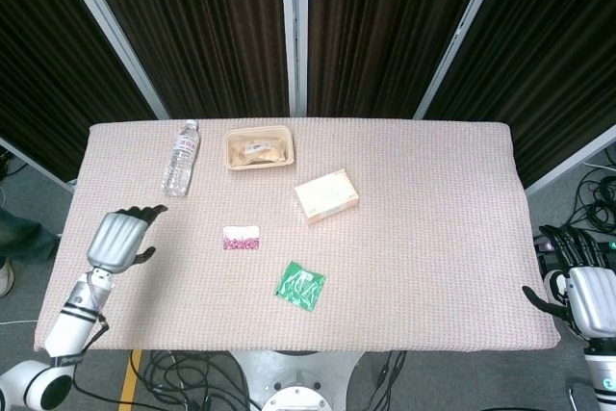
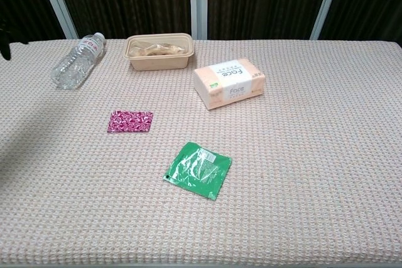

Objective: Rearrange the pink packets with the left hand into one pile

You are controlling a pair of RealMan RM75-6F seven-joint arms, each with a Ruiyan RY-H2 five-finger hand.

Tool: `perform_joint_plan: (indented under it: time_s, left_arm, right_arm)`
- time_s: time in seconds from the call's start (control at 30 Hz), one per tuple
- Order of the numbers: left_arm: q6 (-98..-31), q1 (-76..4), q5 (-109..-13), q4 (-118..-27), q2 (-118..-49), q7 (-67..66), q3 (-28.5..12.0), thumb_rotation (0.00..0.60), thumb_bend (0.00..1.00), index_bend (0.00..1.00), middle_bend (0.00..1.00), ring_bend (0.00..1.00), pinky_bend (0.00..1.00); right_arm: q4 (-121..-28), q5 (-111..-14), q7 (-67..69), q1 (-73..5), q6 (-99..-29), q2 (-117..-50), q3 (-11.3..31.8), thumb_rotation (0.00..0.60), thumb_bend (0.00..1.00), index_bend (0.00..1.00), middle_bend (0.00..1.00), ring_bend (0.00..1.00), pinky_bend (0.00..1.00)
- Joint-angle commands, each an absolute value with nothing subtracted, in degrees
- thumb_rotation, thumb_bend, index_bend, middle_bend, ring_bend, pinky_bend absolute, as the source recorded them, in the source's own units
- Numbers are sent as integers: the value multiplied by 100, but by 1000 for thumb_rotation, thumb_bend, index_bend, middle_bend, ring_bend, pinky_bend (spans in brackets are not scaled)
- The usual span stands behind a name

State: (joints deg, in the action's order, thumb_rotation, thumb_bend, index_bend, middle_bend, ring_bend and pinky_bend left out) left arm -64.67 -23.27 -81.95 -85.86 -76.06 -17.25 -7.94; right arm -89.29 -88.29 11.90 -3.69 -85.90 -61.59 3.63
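Observation:
One pink patterned packet (image 1: 241,238) (image 2: 130,121) lies flat on the woven cloth, left of centre. My left hand (image 1: 119,237) hovers over the table's left part, well left of the packet, fingers apart and holding nothing. Only dark fingertips (image 2: 5,45) show at the chest view's left edge. My right hand (image 1: 583,294) hangs off the table's right edge, open and empty.
A green packet (image 1: 300,285) (image 2: 198,169) lies near the front, right of the pink one. A tissue box (image 1: 326,195) (image 2: 229,83) sits at centre. Toward the back are a tan tray (image 1: 259,148) (image 2: 157,51) and a lying water bottle (image 1: 180,158) (image 2: 76,61).

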Motion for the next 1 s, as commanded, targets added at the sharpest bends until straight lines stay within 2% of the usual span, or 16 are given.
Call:
perform_joint_plan:
  time_s: [0.03,0.2,0.3,0.63,1.0]
  left_arm:
    - [-5607,-2977,-8230,-8029,-7916,-1422,-799,600,295,302,633,609,800]
    - [-4922,-3443,-8149,-7517,-8246,-1185,-750,600,396,303,800,745,906]
    - [-4545,-3661,-8059,-7237,-8436,-1054,-696,600,460,303,851,794,949]
    - [-3967,-4063,-7721,-6646,-8959,-1112,-592,600,488,283,878,821,965]
    - [-3943,-4176,-7456,-6703,-9133,-1458,-477,600,488,280,883,827,966]
  right_arm:
    - [-8928,-8809,1185,-380,-8569,-6159,367,600,88,100,114,0,0]
    - [-8926,-8773,1173,-388,-8546,-6157,373,599,88,100,114,0,0]
    - [-8923,-8751,1167,-401,-8518,-6161,377,600,86,100,114,0,0]
    - [-8899,-8707,1179,-426,-8459,-6178,377,600,87,100,114,0,0]
    - [-8863,-8671,1214,-404,-8458,-6184,363,600,87,100,114,0,0]
